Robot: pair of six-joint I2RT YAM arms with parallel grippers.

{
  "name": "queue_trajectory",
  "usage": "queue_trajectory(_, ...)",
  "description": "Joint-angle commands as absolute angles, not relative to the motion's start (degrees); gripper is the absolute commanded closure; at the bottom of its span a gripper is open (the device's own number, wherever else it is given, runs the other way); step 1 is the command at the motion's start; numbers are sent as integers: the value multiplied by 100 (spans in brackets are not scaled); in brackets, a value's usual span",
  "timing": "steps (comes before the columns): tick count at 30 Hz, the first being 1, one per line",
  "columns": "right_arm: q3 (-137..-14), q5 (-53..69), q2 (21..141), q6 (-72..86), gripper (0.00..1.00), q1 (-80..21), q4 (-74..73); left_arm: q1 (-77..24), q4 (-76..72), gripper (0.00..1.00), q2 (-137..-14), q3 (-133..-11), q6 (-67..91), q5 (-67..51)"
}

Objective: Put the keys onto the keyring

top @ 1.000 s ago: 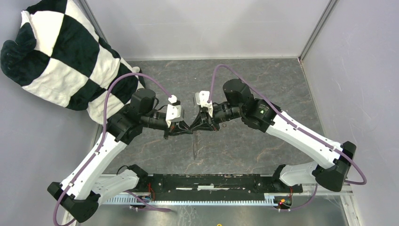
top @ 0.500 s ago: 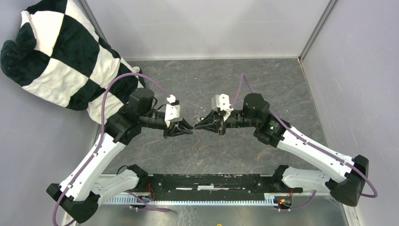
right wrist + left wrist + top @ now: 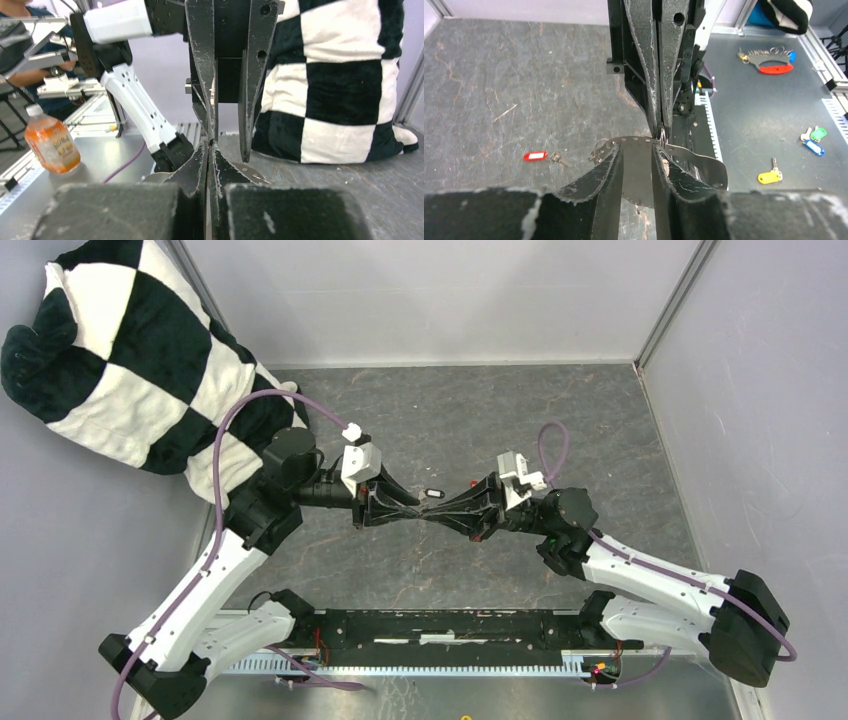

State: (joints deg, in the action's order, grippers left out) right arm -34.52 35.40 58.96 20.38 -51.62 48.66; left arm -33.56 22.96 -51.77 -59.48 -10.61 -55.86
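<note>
The keyring (image 3: 694,156) shows as a broad grey plate with small holes along its edge, curving across in front of my left fingers. My right gripper (image 3: 660,136) comes in from above and is shut on it near its middle. My left gripper (image 3: 636,148) is open, one finger on each side of the plate, not pinching it. A red-tagged key (image 3: 535,156) lies on the table to the left. In the top view the two grippers (image 3: 412,508) (image 3: 440,512) meet tip to tip, with a small white-labelled tag (image 3: 433,493) just beyond them. The black-tagged key is in view there.
A black-and-white checked cushion (image 3: 130,350) fills the far left corner. Grey walls enclose the dark stone-pattern table (image 3: 560,430). Outside the cell lie spare keys with a yellow tag (image 3: 768,176) and a green tag (image 3: 818,134), and an orange bottle (image 3: 51,145) stands there.
My right gripper has shut on the keyring and my left gripper has opened off it. The right arm has swung to the right, and the meeting point has shifted slightly right.
</note>
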Motion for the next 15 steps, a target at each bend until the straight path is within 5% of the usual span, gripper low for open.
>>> queue_trajectory(1, -3192, 3033, 5816, 2741, 99, -5140, 6808, -3380, 1507, 65, -5001, -5918, -258, -5929)
queue_trajectory(15, -3085, 2662, 5968, 2716, 99, -5286, 7316, -3375, 1131, 53, -4886, -5629, -149, -5723)
